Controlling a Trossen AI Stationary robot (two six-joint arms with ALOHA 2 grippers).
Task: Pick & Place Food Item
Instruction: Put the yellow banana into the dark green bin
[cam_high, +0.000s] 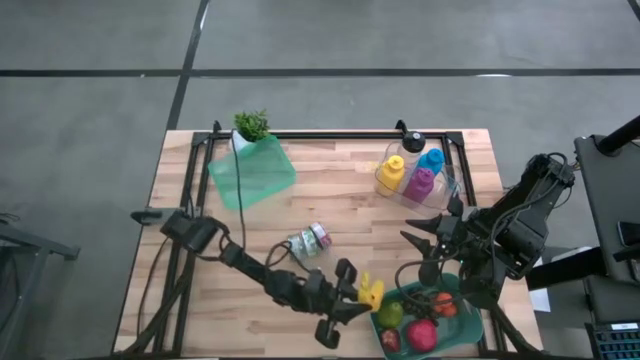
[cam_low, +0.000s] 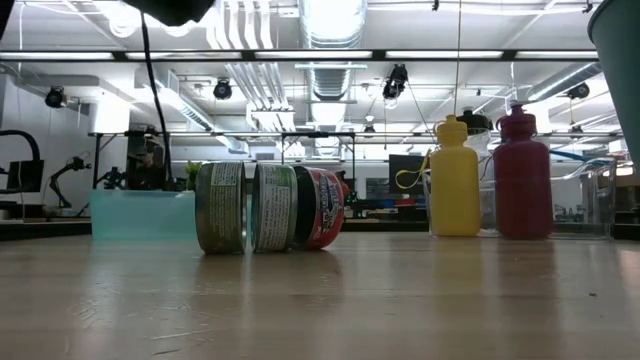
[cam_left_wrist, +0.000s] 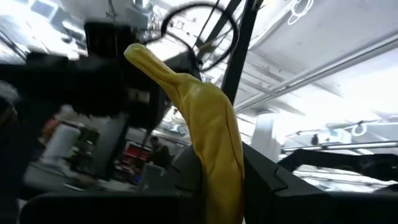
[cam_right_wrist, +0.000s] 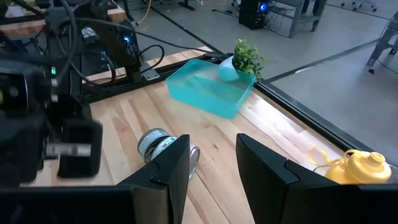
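A yellow banana (cam_high: 371, 292) is held by my left gripper (cam_high: 356, 294), which is shut on it at the table's near side, just left of a green tray (cam_high: 462, 330). In the left wrist view the banana (cam_left_wrist: 205, 118) rises between the dark fingers. The tray holds a green fruit (cam_high: 390, 314), a red fruit (cam_high: 422, 334) and an orange one (cam_high: 445, 304). My right gripper (cam_high: 432, 245) hangs above the tray's far side; its fingers (cam_right_wrist: 168, 168) stand apart with nothing between them. My left gripper pinches the banana's lower part (cam_left_wrist: 222, 190) between its two fingers. The fingers slant upward, coming from the table's left. The banana stands up out of the hold, its thin tip (cam_left_wrist: 138, 52) uppermost. Whether its lower end touches anything is hidden by the gripper.
Three cans (cam_high: 310, 240) lie on their sides mid-table, also in the low view (cam_low: 270, 207). A teal container with a small plant (cam_high: 252, 168) stands at the far left. Yellow, blue and magenta bottles (cam_high: 410, 176) stand in a clear box at the far right.
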